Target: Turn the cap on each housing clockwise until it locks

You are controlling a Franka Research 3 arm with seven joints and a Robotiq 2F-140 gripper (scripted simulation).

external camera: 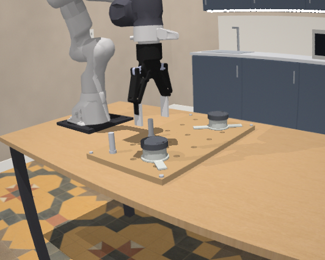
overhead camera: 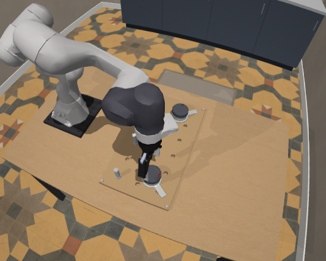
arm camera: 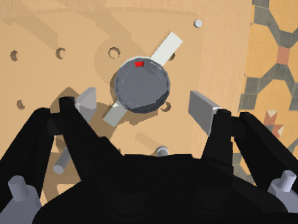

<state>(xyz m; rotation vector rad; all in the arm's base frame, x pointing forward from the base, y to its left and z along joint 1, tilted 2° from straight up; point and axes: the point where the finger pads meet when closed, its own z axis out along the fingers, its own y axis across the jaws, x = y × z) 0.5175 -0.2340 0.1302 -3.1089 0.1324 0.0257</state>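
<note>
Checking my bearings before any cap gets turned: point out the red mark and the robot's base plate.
red mark (overhead camera: 159, 175) (arm camera: 139, 64): top and wrist views, its middle
base plate (overhead camera: 80, 133) (external camera: 88, 130): top and exterior views, front corner
</note>
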